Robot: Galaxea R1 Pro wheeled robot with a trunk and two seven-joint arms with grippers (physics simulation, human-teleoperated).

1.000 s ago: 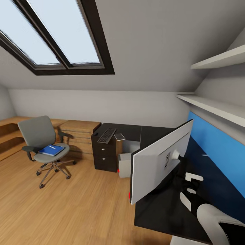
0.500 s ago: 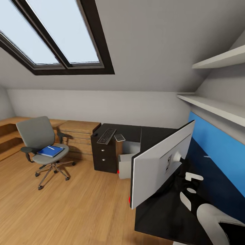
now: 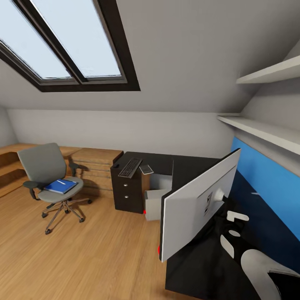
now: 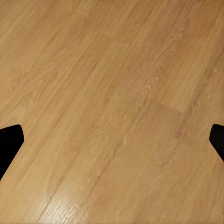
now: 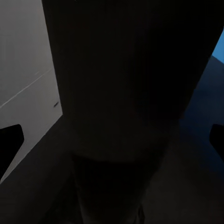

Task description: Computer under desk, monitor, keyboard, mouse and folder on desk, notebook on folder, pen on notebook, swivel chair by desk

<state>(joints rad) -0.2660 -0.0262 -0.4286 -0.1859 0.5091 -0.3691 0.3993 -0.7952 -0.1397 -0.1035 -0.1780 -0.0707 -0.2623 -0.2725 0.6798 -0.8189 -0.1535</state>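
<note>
The grey swivel chair (image 3: 43, 168) stands on the floor at the left, apart from the desk (image 3: 160, 160). The blue folder (image 3: 61, 186) lies on its seat with the pen (image 3: 61, 182) on top. The keyboard (image 3: 130, 166) and the small notebook (image 3: 146, 168) lie on the far wing of the desk. The computer (image 3: 156, 204) stands under it. The monitor (image 3: 200, 204) stands close by on the desk, white back towards me. My right gripper (image 5: 112, 140) is open, with the dark monitor stand (image 5: 126, 93) right before it. My left gripper (image 4: 112, 140) is open over bare floor. The mouse is hidden.
A dark drawer unit (image 3: 127, 191) carries the desk's far end. Low wooden cabinets (image 3: 96, 164) run along the back wall behind the chair. Two shelves (image 3: 266, 133) and a blue wall panel (image 3: 266, 183) lie to the right. Wooden floor (image 3: 96, 250) stretches between me and the chair.
The whole picture has shifted a little, the chair drifting left and the monitor right, so the camera has moved. Nothing was taken hold of or let go.
</note>
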